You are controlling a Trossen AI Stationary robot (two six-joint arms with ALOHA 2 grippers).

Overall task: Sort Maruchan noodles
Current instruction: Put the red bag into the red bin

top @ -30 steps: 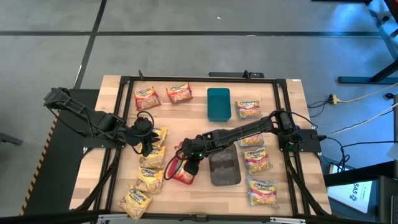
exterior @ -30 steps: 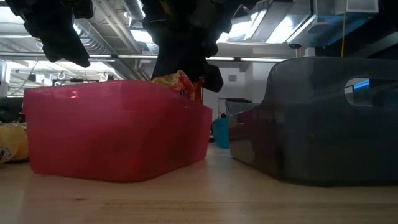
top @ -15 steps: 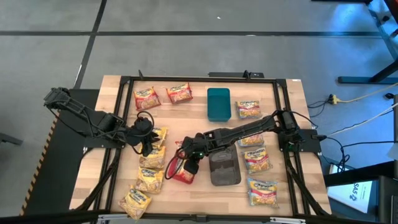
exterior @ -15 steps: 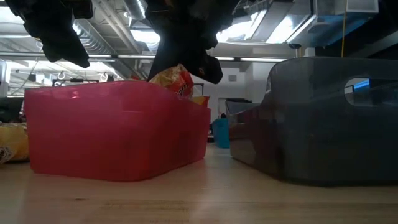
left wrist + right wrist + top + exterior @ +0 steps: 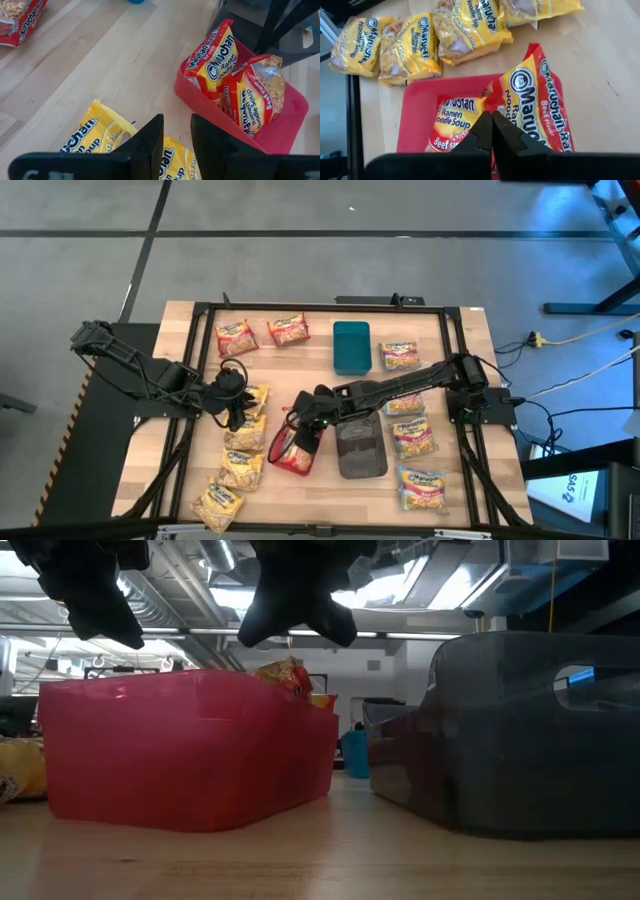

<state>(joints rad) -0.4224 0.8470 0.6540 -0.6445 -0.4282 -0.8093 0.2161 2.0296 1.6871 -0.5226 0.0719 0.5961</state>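
Two red Maruchan noodles packets [image 5: 535, 110] [image 5: 452, 122] stand leaning on edge inside the red tray [image 5: 417, 120], which sits in the table's middle near the front [image 5: 283, 468]. My right gripper [image 5: 492, 131] hangs shut just above them [image 5: 306, 428] with nothing between its fingers. In the low view a gap shows between it and the packet tops [image 5: 285, 675]. My left gripper [image 5: 172, 145] is open and hovers over yellow packets [image 5: 95, 135] left of the red tray [image 5: 236, 398].
A grey tray [image 5: 360, 448] stands right of the red one and a teal tray [image 5: 351, 347] at the far middle. Two red packets [image 5: 236, 337] lie far left, several yellow ones [image 5: 241, 468] near left, blue-and-pink ones [image 5: 412, 438] on the right.
My right gripper has risen out of the red tray, off the top of the red packet it was on, and tipped a little. That packet was drawn up slightly and has settled back, leaning in the tray.
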